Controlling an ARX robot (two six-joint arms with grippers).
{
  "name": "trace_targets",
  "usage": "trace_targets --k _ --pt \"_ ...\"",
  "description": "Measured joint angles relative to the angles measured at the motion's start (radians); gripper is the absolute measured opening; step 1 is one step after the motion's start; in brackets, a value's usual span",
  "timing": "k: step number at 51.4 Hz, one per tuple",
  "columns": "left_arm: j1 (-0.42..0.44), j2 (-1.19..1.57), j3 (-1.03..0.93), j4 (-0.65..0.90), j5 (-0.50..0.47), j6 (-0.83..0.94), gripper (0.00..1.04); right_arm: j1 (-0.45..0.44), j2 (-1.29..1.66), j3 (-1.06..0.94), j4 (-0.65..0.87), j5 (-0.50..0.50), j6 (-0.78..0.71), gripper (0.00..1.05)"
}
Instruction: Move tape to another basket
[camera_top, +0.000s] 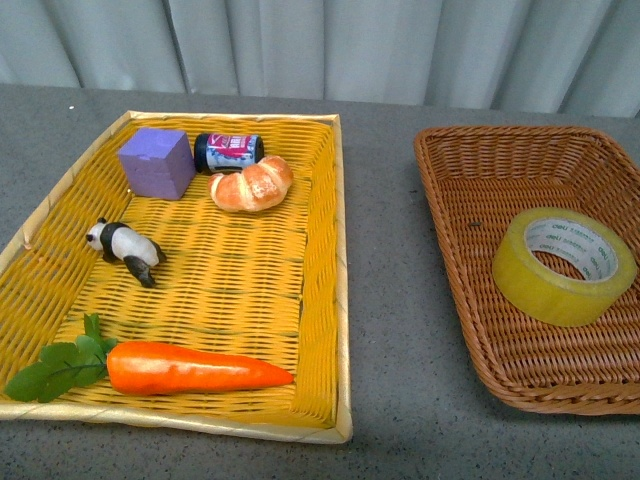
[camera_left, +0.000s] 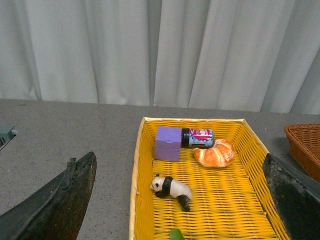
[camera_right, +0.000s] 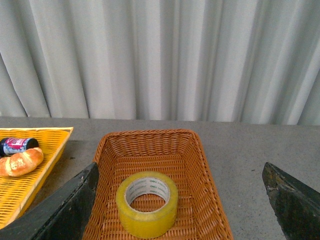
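The large roll of translucent yellowish packing tape (camera_top: 564, 266) lies flat in the brown rectangular wicker basket (camera_top: 470, 160), near its middle. It is judged rigid, moderately light and smooth-sided, best pinched across the wall through the core. The right hand (camera_right: 180, 210) points level with jaws wide apart, held back from it; the left hand (camera_left: 175, 205) is likewise spread.

Grey counter (camera_top: 385, 300): yellow tray (camera_top: 322, 300) on the left, brown basket (camera_top: 450, 190) on the right, well apart.

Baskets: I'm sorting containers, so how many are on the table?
2. The yellow woven tray sits on the left; the brown wicker basket, holding the tape, sits on the right.
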Motion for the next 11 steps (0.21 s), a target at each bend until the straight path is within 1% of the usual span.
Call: trace_targets --k 11 --pt "0.000 0.000 0.000 0.000 0.000 0.000 0.98 0.000 0.000 0.000 0.000 0.000 0.000 0.96"
